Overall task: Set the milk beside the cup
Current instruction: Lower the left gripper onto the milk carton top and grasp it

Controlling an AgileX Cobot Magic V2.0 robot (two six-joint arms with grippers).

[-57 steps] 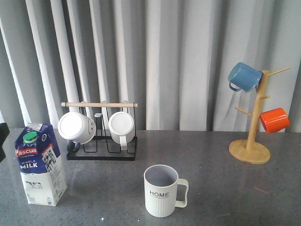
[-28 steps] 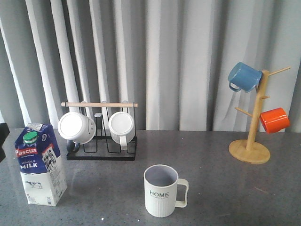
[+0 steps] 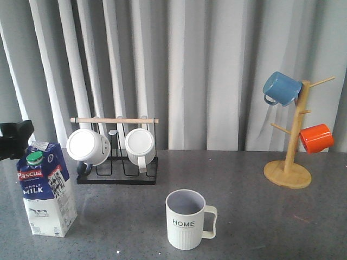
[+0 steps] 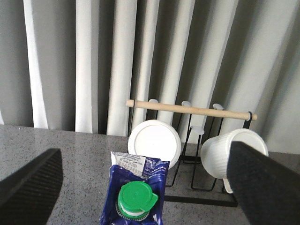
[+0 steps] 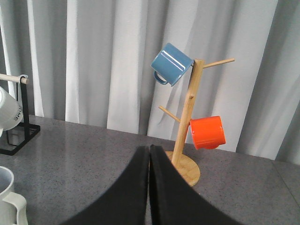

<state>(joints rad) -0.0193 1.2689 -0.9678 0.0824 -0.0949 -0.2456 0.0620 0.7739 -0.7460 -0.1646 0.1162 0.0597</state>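
Observation:
The milk (image 3: 46,189) is a blue-and-white carton with a green cap, standing upright at the table's front left. The cup (image 3: 187,219), a cream ribbed mug marked "HOME", stands at the front centre, well right of the milk. My left gripper (image 4: 143,154) is open wide, hovering above and just in front of the carton top (image 4: 136,194), one finger on either side and touching nothing. One black finger (image 3: 15,138) shows at the left edge of the front view. My right gripper (image 5: 149,157) is shut and empty, well above the table, with the cup's rim (image 5: 6,190) at the view's edge.
A black wire rack (image 3: 116,170) with a wooden bar holds two plain white mugs (image 3: 88,146) behind the milk. A wooden mug tree (image 3: 290,162) at the back right carries a blue mug (image 3: 282,88) and an orange mug (image 3: 316,138). Grey curtains hang behind the table.
My left gripper has risen and moved right from the left edge to above the milk carton. The milk, cup and right gripper have not moved.

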